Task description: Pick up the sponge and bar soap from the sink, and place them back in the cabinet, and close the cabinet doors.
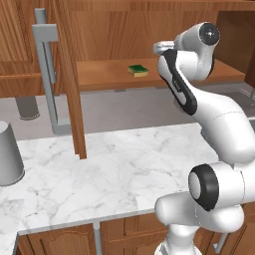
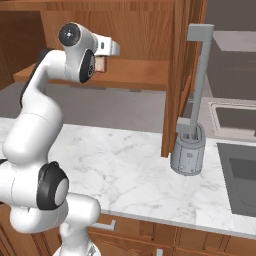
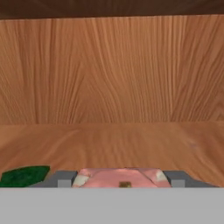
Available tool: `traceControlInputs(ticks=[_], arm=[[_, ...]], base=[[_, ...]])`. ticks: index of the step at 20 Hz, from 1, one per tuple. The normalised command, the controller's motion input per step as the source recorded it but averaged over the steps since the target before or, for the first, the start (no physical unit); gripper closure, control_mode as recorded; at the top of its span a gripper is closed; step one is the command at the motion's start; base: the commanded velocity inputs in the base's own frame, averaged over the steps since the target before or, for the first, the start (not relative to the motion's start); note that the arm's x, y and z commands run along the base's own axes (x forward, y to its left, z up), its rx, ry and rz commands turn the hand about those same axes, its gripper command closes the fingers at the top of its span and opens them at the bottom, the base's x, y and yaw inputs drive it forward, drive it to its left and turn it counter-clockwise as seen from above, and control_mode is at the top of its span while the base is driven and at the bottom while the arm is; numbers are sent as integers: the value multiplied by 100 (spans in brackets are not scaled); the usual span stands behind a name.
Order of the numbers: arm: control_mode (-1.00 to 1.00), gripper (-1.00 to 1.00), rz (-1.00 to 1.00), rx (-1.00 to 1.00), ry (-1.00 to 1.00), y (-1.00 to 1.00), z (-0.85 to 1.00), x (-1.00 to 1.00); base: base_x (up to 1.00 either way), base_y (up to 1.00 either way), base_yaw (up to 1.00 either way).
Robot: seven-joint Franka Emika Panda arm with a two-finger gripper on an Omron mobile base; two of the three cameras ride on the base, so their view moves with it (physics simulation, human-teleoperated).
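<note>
My arm reaches into the cabinet, tool clamped on the bar soap over the shelf, beside the sponge.

The gripper points into the cabinet, whose wooden back wall rises ahead above the plain wooden shelf. Between the two grey fingertips sits the bar soap, pinkish-red with cream at its corners, and the jaws are closed against its two sides. At the lower left, the dark green top of the sponge lies on the shelf just beside the left fingertip.
</note>
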Motion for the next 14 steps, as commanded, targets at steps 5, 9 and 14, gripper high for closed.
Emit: traceControlInputs(ticks=[5,9,14], arm=[[-100,100,0,0,-3,0,-10,22],[-100,100,0,0,-3,0,-9,22],[-100,100,0,0,-2,0,-10,20]], base=[[0,0,0],[0,0,0],[0,0,0]])
